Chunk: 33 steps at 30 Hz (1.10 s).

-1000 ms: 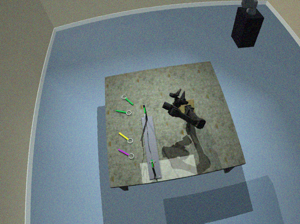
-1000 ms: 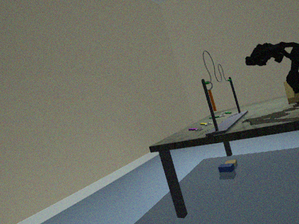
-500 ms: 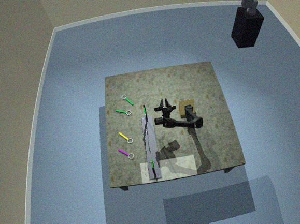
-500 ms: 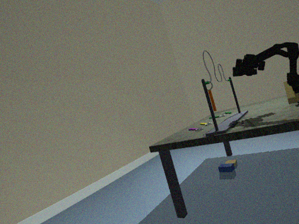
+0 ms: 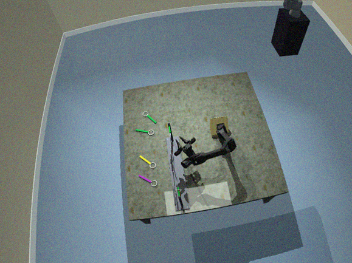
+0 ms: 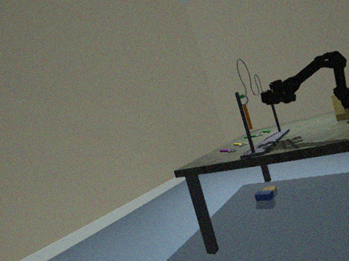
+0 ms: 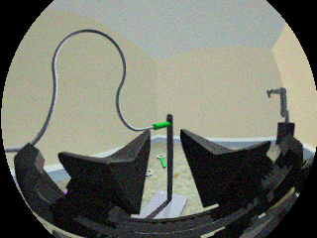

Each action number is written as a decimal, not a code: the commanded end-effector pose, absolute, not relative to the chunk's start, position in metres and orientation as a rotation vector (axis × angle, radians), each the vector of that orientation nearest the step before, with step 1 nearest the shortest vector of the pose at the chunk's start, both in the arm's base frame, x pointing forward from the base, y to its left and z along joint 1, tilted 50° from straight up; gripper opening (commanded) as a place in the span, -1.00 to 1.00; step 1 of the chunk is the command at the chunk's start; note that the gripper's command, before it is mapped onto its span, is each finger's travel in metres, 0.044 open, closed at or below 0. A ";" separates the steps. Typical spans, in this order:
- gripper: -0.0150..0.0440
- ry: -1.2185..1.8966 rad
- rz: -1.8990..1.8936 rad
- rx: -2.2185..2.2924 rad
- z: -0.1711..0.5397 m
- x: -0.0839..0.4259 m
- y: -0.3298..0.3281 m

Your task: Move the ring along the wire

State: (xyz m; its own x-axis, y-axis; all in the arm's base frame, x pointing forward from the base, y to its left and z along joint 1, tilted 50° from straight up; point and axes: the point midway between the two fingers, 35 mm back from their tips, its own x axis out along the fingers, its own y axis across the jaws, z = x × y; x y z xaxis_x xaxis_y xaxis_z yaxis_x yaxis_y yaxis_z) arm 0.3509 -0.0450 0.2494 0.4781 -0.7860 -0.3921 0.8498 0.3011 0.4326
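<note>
The ring (image 6: 246,100) hangs on the green part (image 5: 178,193) (image 6: 242,96) beside the near post (image 6: 246,127). Its orange handle (image 6: 248,118) hangs straight down; the wrist view does not show it. The thin grey wire (image 6: 249,76) (image 7: 124,61) rises in two loops toward the far post (image 6: 276,120) (image 7: 169,164), which has its own green part (image 5: 170,129) (image 7: 160,125). My gripper (image 5: 179,138) (image 7: 165,133) is partly open and empty, its fingers pointing toward the far post. It is beside the wire, away from the handle. Any gap to the wire is hard to judge.
Both posts stand on a long grey base (image 5: 185,206) (image 6: 274,138). Beyond it lie two green-handled rings (image 5: 151,118) (image 5: 142,131), a yellow-handled one (image 5: 145,159) and a purple-handled one (image 5: 145,178). A tan block (image 5: 214,124) (image 6: 338,108) is at my arm's base.
</note>
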 end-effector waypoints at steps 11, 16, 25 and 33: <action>0.05 0.058 -0.574 0.705 0.319 0.391 0.127; 0.05 0.043 -0.398 0.745 0.348 0.379 0.190; 0.05 -0.007 -0.151 0.836 0.399 0.341 0.283; 0.05 -0.033 -0.029 0.904 0.427 0.309 0.328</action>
State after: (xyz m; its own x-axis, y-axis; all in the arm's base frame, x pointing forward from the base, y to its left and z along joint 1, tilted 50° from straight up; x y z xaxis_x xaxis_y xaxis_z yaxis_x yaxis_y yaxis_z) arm 0.3114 0.3213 0.4261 0.9991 -0.0413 0.0093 0.0182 0.6174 0.7865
